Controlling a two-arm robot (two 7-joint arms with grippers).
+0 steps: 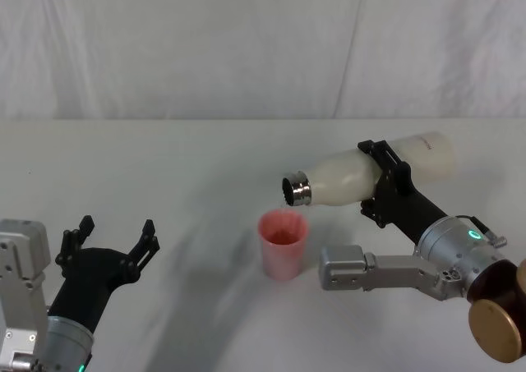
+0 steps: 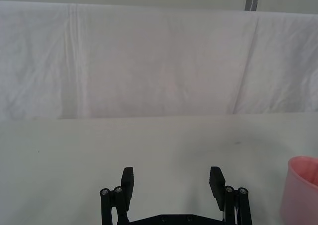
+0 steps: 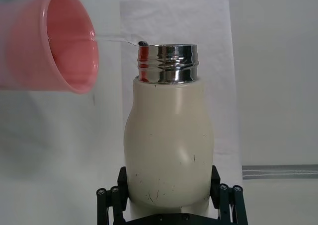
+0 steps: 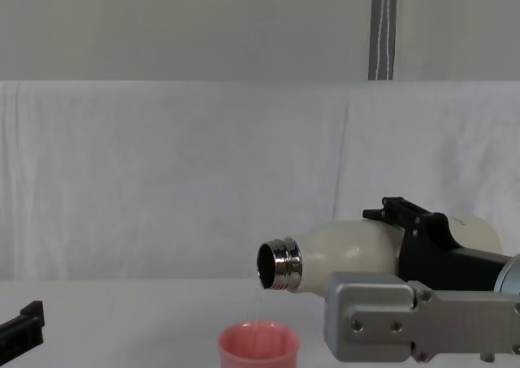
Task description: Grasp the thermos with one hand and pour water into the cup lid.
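Note:
My right gripper is shut on the cream-white thermos, which lies tipped nearly level above the table, steel neck pointing left. The open neck hangs just above and right of the pink cup lid, which stands upright on the table. In the chest view a thin stream of water falls from the neck into the cup lid. The right wrist view shows the thermos held between the fingers, with the cup lid close to its mouth. My left gripper rests open at the near left, holding nothing.
A white cloth hangs as a backdrop behind the table. The left wrist view looks over bare table, with the cup lid at its edge. A grey pole stands behind the backdrop.

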